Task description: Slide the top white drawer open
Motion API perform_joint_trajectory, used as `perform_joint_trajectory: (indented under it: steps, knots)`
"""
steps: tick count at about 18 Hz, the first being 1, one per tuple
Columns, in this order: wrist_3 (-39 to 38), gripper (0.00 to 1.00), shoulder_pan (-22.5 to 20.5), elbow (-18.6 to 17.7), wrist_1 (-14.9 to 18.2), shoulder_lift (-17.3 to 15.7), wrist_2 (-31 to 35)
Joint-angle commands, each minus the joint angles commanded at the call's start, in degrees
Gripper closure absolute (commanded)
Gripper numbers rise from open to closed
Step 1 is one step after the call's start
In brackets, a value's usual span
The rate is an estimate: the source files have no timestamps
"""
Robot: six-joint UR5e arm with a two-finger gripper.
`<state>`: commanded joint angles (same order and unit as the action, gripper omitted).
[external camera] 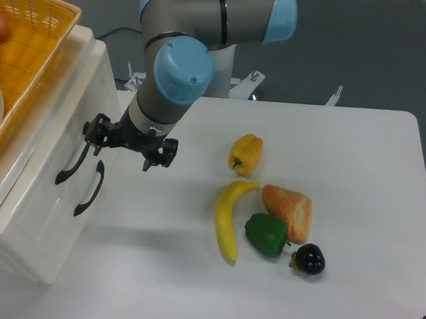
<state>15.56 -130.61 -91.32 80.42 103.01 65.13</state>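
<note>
- You are looking at the drawer sitting closed at the 9 o'clock side of the table, its white front flush with the cabinet and facing out toward 3 o'clock.
- You are dealing with something stiff and glossy: the smooth face is likely giving the fingers no purchase, so the black curved handle is the only sensible hold, best taken at its raised middle where it is bowing away from the front.
- You are probably pulling a boxy drawer of some weight that is sliding on runners, so a pull straight out along 3 o'clock looks safest; an angled pull may be binding it or dragging the whole cabinet.
- You are minding the twin handle of the lower drawer, lying just beside the right one toward 5 o'clock and easy to mistake for it.
- You are seeing the gripper hovering just at 2 o'clock of the upper handle's top end, its left fingertip nearly over that end but not hooked around it.
- You are seeing the jaws standing apart and holding nothing.
- You are leaving the basket resting on the cabinet top at 11 o'clock, farthest back.
</note>
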Motion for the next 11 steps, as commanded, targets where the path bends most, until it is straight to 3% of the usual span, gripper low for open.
perform_joint_trajectory:
  steps: [11]
  knots:
    - [0.09,0.00,0.09,-0.18,0.00,0.44,-1.50]
